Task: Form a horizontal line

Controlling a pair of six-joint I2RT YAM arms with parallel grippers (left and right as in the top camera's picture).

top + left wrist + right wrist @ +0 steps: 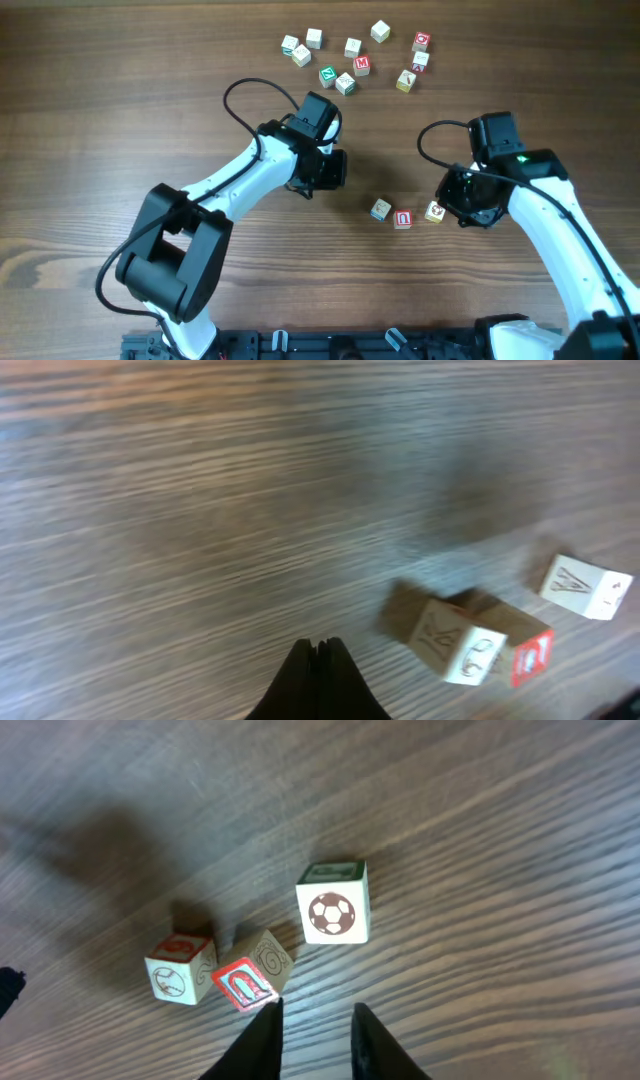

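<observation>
Three small letter cubes lie in a rough row on the wooden table: a whitish one [380, 209], a red-faced one [403, 219] and a tan-yellow one [435, 211]. The red one sits slightly nearer the front edge than its neighbours. In the right wrist view they are the baseball-marked cube [180, 975], the red "U" cube [250, 978] and the football-marked cube [335, 903]. My right gripper [315, 1015] [458, 210] hovers just right of the row. It is open by a narrow gap, with nothing between its fingers. My left gripper [318, 650] [333, 168] is shut and empty, left of the cubes [455, 640].
Several more letter cubes are scattered at the back of the table, among them a green-faced cube [327, 74] and a red "M" cube [362, 64]. The left arm [230, 190] reaches across from the front left, and the right arm [550, 220] comes in from the front right.
</observation>
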